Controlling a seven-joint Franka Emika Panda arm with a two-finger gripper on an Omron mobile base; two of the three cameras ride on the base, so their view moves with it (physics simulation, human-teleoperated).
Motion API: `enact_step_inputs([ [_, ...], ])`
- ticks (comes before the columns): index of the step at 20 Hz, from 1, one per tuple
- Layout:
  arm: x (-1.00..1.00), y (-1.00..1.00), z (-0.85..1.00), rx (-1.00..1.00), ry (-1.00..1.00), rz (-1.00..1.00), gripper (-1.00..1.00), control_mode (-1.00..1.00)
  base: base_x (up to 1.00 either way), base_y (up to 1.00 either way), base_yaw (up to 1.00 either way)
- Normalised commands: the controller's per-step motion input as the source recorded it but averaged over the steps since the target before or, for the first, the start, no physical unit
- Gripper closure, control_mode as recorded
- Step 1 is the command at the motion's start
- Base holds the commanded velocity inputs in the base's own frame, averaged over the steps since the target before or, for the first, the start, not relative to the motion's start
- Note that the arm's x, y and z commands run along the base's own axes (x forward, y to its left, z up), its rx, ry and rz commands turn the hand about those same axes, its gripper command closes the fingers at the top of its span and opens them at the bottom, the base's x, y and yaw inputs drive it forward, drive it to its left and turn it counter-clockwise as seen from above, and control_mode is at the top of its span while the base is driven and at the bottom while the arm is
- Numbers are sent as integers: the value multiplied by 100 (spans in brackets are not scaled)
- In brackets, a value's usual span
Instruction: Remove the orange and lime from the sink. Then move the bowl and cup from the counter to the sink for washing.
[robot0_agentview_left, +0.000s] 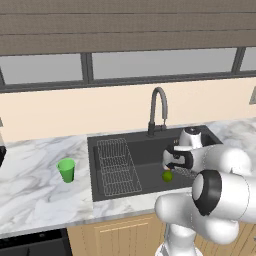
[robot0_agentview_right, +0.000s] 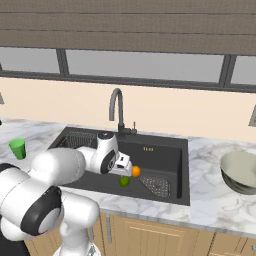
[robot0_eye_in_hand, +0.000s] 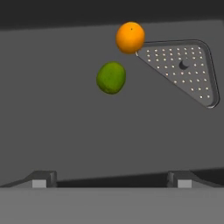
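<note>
The orange (robot0_eye_in_hand: 130, 37) and lime (robot0_eye_in_hand: 111, 77) are approached by the spread-jawed gripper (robot0_eye_in_hand: 112, 178); either fruit may be nudged and rolled away.

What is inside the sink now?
The sink holds the orange and the lime, lying apart on its floor, the orange at the drain plate's corner, plus a wire rack. The arm covers part of the floor.

A home kitchen.
Marble counter (robot0_agentview_left: 35, 190) over wood cabinets (robot0_agentview_right: 150, 235), dark sink (robot0_agentview_right: 170, 150) with faucet (robot0_agentview_left: 158, 107), window behind.
</note>
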Motion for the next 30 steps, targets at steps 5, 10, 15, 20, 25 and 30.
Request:
enact_step_inputs([
  [5, 10, 1, -18, 0, 0, 0, -100, -100, 0, 0, 0],
  [10, 8, 1, -20, 0, 0, 0, -100, -100, 0, 0, 0],
  [15, 7, 0, -14, 0, 0, 0, -100, -100, 0, 0, 0],
  [20, 9, 0, -12, 0, 0, 0, -100, -100, 0, 0, 0],
  [25, 7, 0, -9, 0, 0, 0, -100, -100, 0, 0, 0],
  [30, 9, 0, -8, 0, 0, 0, -100, -100, 0, 0, 0],
])
